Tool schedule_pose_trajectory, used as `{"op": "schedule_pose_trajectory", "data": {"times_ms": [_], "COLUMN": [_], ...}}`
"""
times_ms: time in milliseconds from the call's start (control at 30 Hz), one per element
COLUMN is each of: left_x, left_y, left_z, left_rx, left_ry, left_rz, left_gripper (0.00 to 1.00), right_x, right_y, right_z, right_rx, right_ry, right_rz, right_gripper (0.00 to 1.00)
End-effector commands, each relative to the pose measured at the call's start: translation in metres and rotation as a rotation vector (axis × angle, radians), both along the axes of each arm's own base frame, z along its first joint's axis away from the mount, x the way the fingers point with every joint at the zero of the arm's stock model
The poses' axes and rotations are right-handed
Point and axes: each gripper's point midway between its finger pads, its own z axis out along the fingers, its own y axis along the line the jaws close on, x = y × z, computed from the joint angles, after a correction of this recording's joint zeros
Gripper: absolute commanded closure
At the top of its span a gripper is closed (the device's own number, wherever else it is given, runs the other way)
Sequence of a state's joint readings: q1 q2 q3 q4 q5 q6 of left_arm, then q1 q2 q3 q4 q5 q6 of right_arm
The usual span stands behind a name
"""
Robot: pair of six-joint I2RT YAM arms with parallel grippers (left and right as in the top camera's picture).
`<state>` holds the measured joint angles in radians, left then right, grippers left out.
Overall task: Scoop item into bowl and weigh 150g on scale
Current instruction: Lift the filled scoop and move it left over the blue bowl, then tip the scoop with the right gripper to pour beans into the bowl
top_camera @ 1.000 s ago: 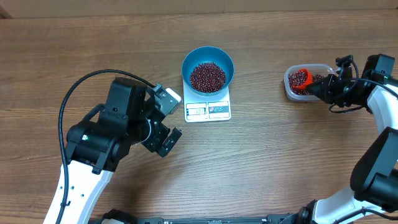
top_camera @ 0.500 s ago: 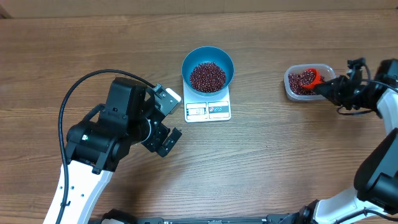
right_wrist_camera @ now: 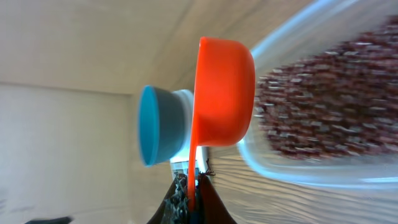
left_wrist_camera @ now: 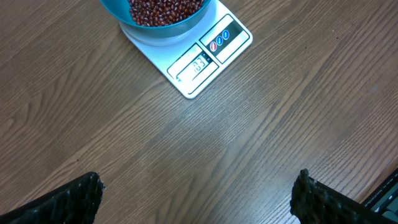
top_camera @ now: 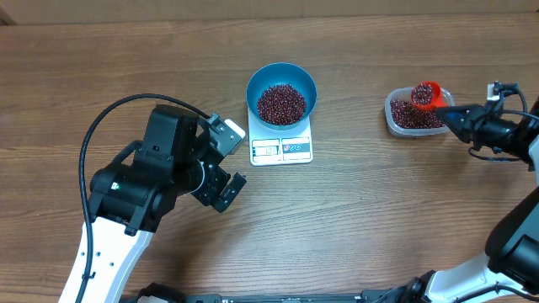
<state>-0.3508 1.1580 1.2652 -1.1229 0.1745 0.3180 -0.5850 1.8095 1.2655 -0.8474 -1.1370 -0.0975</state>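
Holding loaded scoop (top_camera: 435,88) over tub (top_camera: 390,112); bowl (top_camera: 253,88) part-filled, target judged not yet confirmed.
Right gripper (top_camera: 461,120) jaws are clamped shut on the orange scoop's handle. The scoop is heaped with beans (top_camera: 421,94) and held over the tub's 1 o'clock rim. Left gripper (top_camera: 229,160) jaws are spread wide on nothing, parked at 8 o'clock of the scale (top_camera: 282,150). A mound of beans is seen in the blue bowl, which is set on the scale's 12 o'clock end. The clear tub, at 3 o'clock of the scale, is well stocked. The display (left_wrist_camera: 198,64) cannot be read surely. Left to do, as judged: the load carried over, tipped in, and the reading checked.
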Motion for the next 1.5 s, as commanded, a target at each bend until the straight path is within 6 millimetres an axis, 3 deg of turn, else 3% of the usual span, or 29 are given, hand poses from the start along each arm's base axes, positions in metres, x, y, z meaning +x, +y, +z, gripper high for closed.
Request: {"op": "schedule_pose_trajectory", "data": {"times_ms": [0,100,567,700,800,1100,1467], "left_x": [0.003,0.003,0.003,0.003,0.003,0.003,0.003], "left_y": [0.001,0.001,0.001,0.001,0.001,0.001,0.001], "left_z": [0.007,0.007,0.007,0.007,0.007,0.007,0.007], "left_rx": [0.006,0.006,0.005,0.005,0.006,0.006,0.006], "left_ry": [-0.028,-0.028,-0.028,-0.027,-0.028,-0.028,-0.028], "left_rz": [-0.009,-0.009,-0.009,-0.009,-0.009,-0.009,-0.009], "left_gripper": [0.0,0.0,0.0,0.0,0.0,0.0,0.0], "right_x": [0.002,0.004,0.004,0.008,0.019,0.034,0.047], "right_y": [0.024,0.047,0.201,0.225,0.241,0.258,0.253], "right_z": [0.018,0.02,0.03,0.029,0.012,-0.01,-0.009], "right_rx": [0.117,0.128,0.135,0.081,-0.084,-0.483,-0.568], "right_ry": [-0.07,-0.074,-0.121,-0.177,-0.232,-0.583,-0.645], "right_rz": [0.071,0.131,0.507,0.555,0.557,0.692,0.67], "right_gripper": [0.96,0.96,0.96,0.96,0.96,0.96,0.96]}}
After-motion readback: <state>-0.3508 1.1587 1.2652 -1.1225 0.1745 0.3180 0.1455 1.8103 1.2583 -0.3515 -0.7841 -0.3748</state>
